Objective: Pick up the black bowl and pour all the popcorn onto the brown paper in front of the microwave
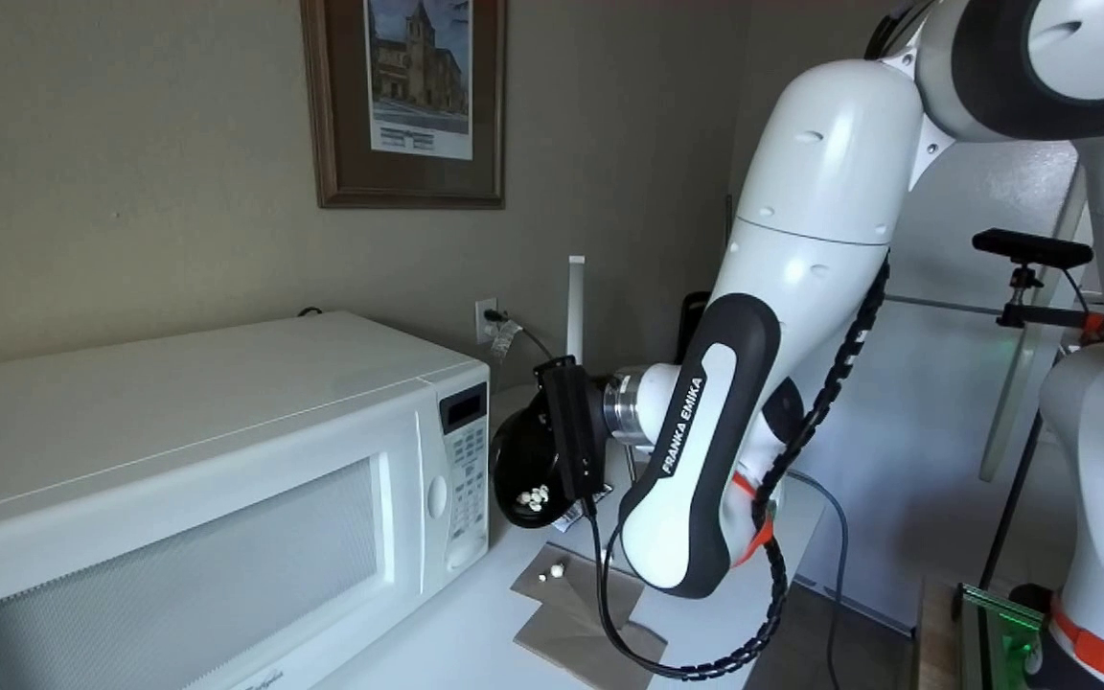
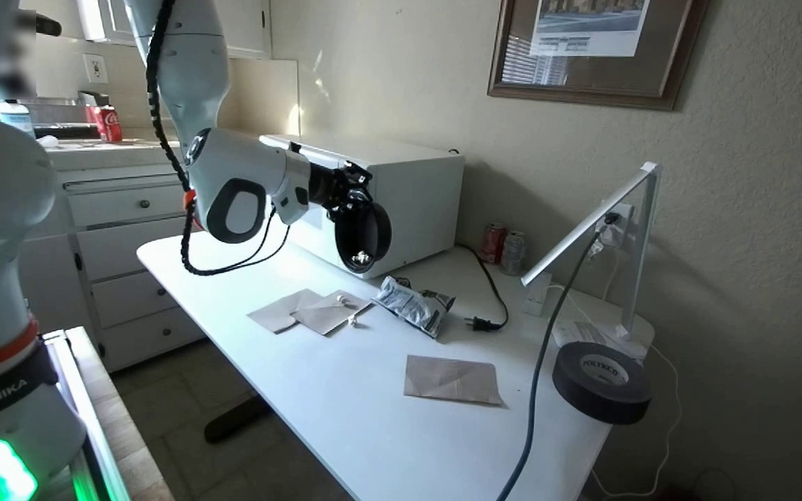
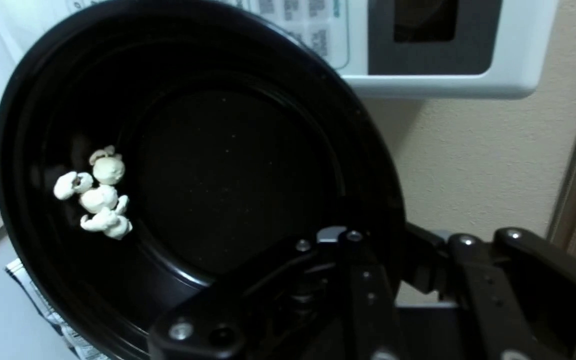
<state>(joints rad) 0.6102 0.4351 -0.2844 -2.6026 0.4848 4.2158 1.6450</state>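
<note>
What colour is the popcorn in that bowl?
Off-white. The popcorn shows best in the wrist view, against the black bowl.

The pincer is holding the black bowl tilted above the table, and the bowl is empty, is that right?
No, the black bowl isn't empty: the wrist view shows a small cluster of popcorn inside. The pincer does hold the bowl tilted above the table.
</note>
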